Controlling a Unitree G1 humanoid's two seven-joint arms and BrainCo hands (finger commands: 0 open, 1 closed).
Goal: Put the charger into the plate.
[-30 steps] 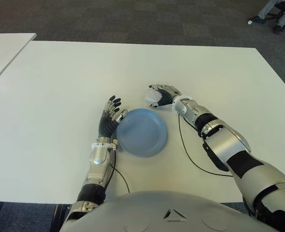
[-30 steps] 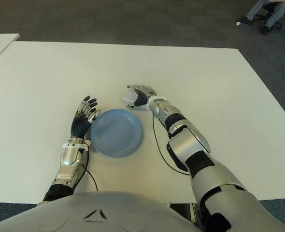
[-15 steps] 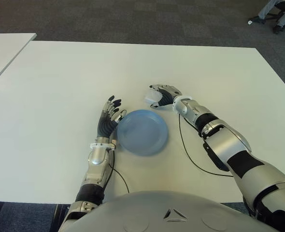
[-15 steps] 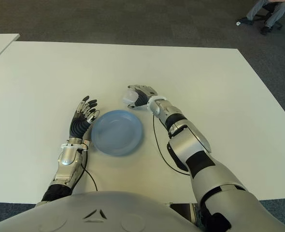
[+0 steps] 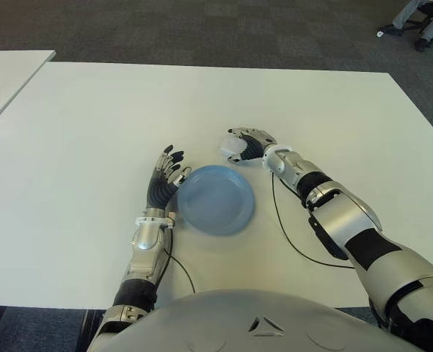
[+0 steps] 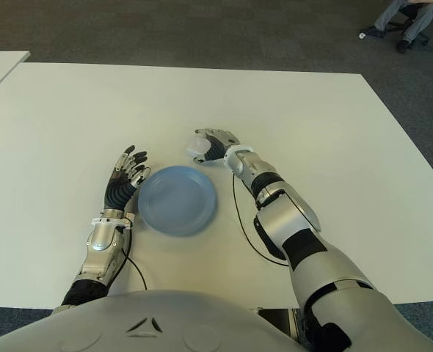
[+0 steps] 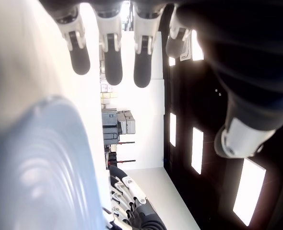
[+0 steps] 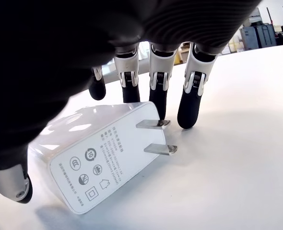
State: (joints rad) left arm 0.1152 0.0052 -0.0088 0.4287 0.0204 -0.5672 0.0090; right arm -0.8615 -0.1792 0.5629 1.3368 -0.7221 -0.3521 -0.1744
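The white charger (image 8: 98, 153) lies flat on the white table (image 5: 92, 125), prongs toward the fingertips. My right hand (image 5: 247, 143) is curled over it: four fingers (image 8: 157, 91) reach along its far side and the thumb sits at its other end. It lies just beyond the far right rim of the round blue plate (image 5: 216, 199), apart from it. My left hand (image 5: 165, 172) shows against the plate's left rim with fingers spread and nothing held. The plate (image 7: 36, 167) is bare inside.
A thin black cable (image 5: 290, 235) runs over the table beside my right forearm. A second white table (image 5: 4, 73) stands off to the left. A person's legs and a chair (image 5: 422, 18) are on the carpet at the far right.
My left hand and the plate have shifted very slightly. The right hand and charger have stayed in place.
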